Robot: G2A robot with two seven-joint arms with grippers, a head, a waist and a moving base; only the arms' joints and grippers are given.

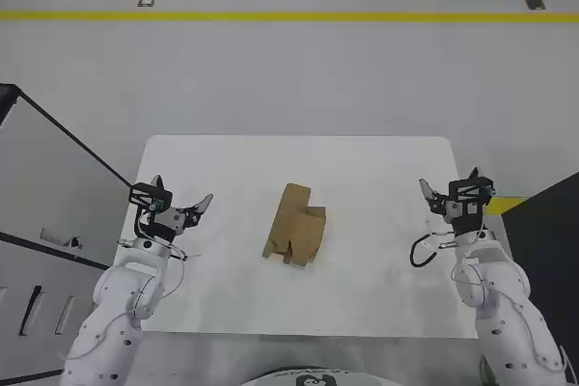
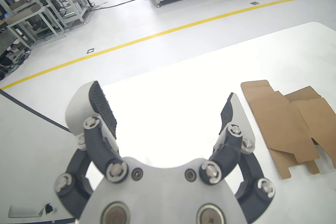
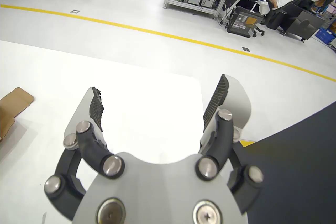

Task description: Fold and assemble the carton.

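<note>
Judge the step in hand to be the approach: the carton is not yet gripped and both arms stand well apart from it. In the top view, the left tool [image 1: 183, 193] sits at the left of the frame over the left margin of the tabletop [image 1: 367, 174]. Its fingers are spread wide and it holds nothing, as the left wrist view confirms [image 2: 162, 93]. Bring this tool in low towards the nearest long edge of the carton [image 1: 294, 227] and slide one finger under a free flap. Do not press down on the stack. The carton lies flat near the centre of the frame, long axis running from upper to lower frame and slightly tilted. It is plain brown board [image 2: 288, 125], unfolded, with several panels overlapping in layers. A round-cornered tab marks the upper end and notched flaps the lower end. At the right of the frame, the right tool [image 1: 451, 181] rests near the tabletop's right edge, equally wide and empty [image 3: 157, 84]. Use it to pin the opposite side, since thin board will likely skate on the smooth surface.
</note>
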